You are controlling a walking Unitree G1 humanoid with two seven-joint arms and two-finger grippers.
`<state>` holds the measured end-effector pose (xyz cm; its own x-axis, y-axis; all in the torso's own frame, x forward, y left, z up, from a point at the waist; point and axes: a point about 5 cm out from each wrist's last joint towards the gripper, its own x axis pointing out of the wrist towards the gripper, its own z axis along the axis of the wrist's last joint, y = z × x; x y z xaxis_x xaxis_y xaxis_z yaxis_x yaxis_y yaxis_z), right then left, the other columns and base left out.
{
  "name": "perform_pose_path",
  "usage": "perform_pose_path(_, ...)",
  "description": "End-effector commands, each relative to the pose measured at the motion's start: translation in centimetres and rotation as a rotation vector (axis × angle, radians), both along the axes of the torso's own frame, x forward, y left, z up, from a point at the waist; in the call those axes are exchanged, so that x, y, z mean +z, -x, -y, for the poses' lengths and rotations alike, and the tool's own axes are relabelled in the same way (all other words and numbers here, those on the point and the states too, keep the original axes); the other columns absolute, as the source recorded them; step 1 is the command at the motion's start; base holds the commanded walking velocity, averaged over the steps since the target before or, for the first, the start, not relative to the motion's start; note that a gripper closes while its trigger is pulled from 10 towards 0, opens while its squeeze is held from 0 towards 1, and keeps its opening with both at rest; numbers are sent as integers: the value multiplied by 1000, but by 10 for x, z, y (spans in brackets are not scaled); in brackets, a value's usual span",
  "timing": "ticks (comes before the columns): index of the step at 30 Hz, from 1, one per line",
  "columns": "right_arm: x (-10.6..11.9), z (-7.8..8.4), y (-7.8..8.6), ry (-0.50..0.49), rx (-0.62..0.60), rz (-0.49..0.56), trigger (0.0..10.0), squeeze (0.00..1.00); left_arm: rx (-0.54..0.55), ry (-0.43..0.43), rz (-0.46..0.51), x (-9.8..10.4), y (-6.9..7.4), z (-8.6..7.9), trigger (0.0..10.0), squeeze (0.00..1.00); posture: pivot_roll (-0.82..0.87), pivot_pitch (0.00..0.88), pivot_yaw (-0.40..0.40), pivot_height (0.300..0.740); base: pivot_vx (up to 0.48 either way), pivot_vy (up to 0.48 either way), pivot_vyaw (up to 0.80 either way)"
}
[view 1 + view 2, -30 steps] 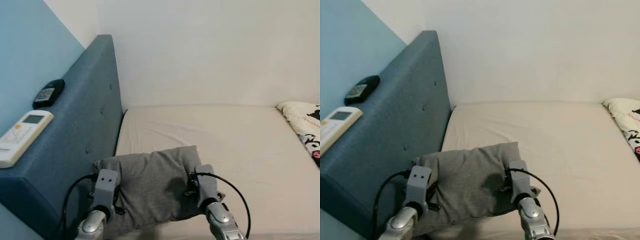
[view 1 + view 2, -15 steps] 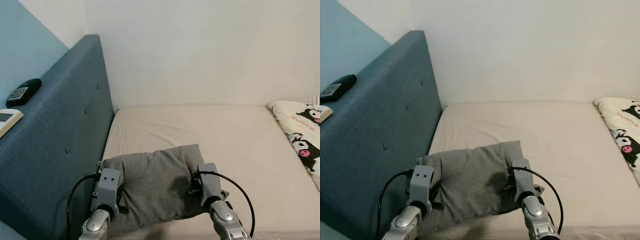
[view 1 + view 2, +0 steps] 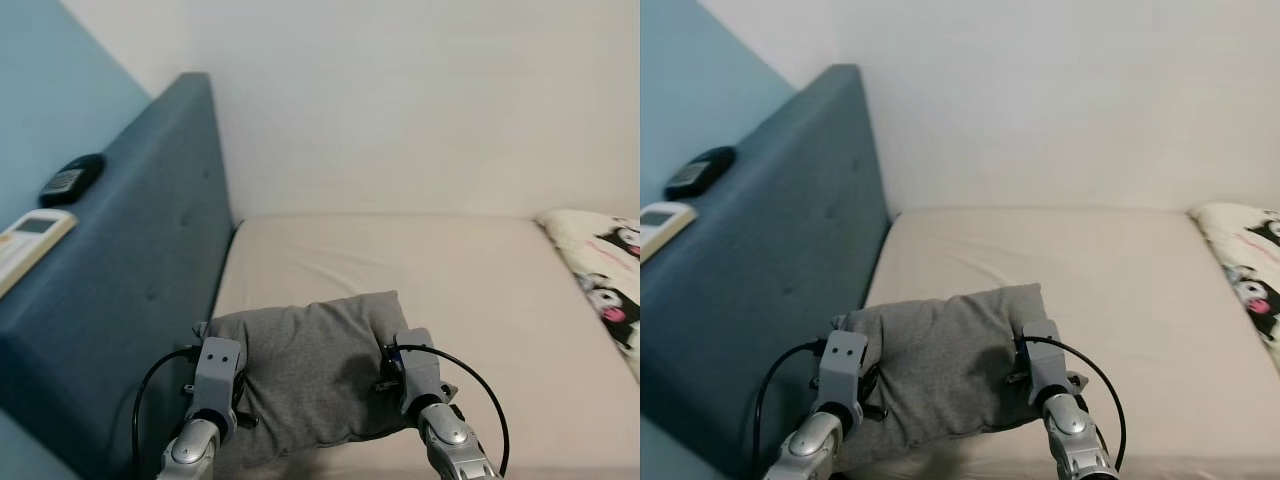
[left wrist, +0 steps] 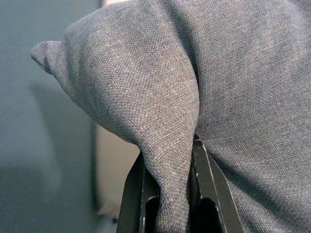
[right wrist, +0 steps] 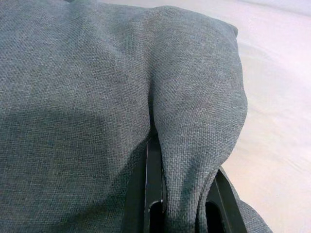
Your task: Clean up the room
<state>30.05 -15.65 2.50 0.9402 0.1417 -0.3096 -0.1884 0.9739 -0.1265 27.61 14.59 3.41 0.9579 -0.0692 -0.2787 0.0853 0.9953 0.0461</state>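
both pincers, left (image 4: 167, 204) & right (image 5: 177, 204), clenched on pillow (image 3: 300, 370) sides over bed (image 3: 480, 290); best kept level, set down near headboard (image 3: 150, 290).

The pillow (image 3: 305, 370) is plain heather grey with a fine woven texture. The mattress (image 3: 450, 290) is pale beige. The headboard (image 3: 130, 290) is dusty blue, tufted with same-colour buttons. One remote (image 3: 30, 240) is white with an orange button; the other remote (image 3: 70, 180) is black. The blanket (image 3: 600, 270) is cream, printed with black-and-pink cartoon figures.
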Motion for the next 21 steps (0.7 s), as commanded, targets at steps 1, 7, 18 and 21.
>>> perform_pose_path(1,2,-10,-1,17,57,16,10000,0,3,-14,23,4,-2,0,10000,0,-1,93,-47,740,0,0,800)
perform_pose_path(7,2,-10,-1,16,59,15,10000,0,4,-11,23,5,-2,0,10000,0,0,98,-48,740,0,0,800)
perform_pose_path(18,2,-7,0,-20,21,16,10000,0,-30,-15,34,6,-2,4,10000,0,-4,102,-44,740,0,0,291)
perform_pose_path(21,2,-6,0,-20,18,17,10000,0,-34,-15,33,7,-2,5,10000,0,-4,104,-44,740,0,-367,0)
